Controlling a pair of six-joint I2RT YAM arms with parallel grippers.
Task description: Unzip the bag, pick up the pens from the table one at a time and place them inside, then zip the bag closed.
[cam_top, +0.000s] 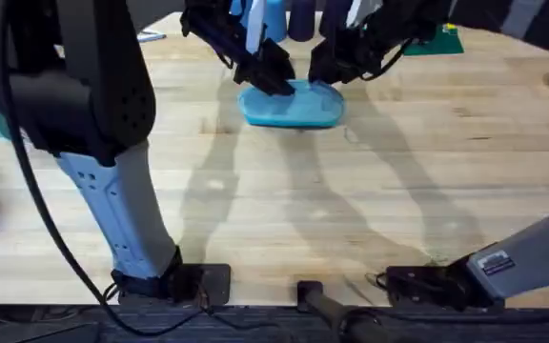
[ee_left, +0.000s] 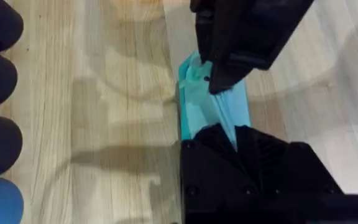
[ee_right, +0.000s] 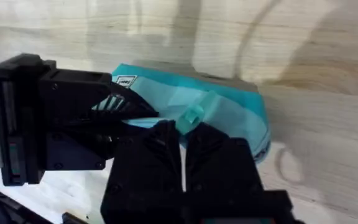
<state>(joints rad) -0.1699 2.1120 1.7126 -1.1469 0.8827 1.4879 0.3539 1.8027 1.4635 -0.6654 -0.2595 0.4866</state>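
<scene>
The right gripper (ee_right: 183,146) had its black fingers drawn almost together on the small teal zipper pull (ee_right: 192,116) of the bag (ee_right: 241,112), only a thin slit between them. The left gripper (ee_left: 236,138) pinched a fold of the light-blue fabric at the pouch's other end, jaws narrow on the cloth. In the overhead view both grippers met over the bag (cam_top: 294,107), which lay flat on the far middle of the table (cam_top: 284,210), just in front of some blue cylinders (cam_top: 274,19). I saw no pens on the bare wood. Judging by that, the loading looked done and the closing zip was in hand; how far the zipper had run, I could not tell.
</scene>
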